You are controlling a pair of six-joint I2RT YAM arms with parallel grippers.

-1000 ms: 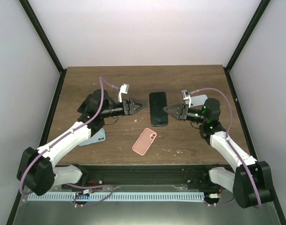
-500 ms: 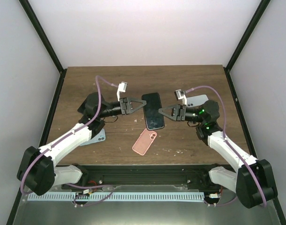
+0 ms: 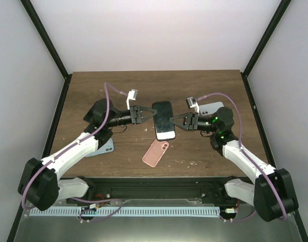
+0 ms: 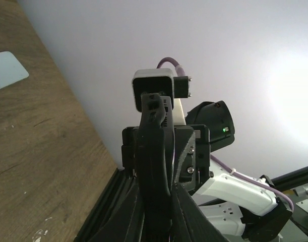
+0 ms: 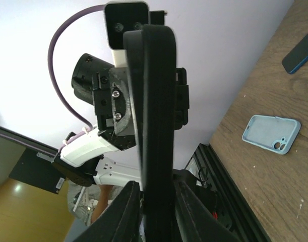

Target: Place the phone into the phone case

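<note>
Black glass face up, the phone [image 3: 164, 120] is held between my two grippers over the middle of the wooden table [image 3: 204, 85]. Its long axis runs roughly away from the bases with a slight tilt, the far end leaning left. The near end of its screen shows pale in the overhead view.

My left gripper [image 3: 152, 114] comes in from the left and is clamped on the phone's left long edge near the far end. The right gripper [image 3: 173, 121] comes in from the right and is clamped on the opposite edge, a little nearer the bases. Both wrist cameras show the phone edge-on, a dark slab rising between the fingers. In the left wrist view the fingers [image 4: 118, 217] close against its sides, and the right wrist view shows the same with its own fingers [image 5: 124, 212]. In both wrist views the phone's edge stands against the pale wall with the tabletop off to one side.

A pink phone case [image 3: 155, 152] lies flat on the table toward the bases from the phone, near it but not touching, its camera cut-out at the far right corner.

A light blue case [image 3: 107, 146] sits at the left, partly hidden under my left arm. A pale grey-blue slab [image 3: 214, 106] lies behind the right wrist; I cannot tell whether it is a case or a phone.
</note>
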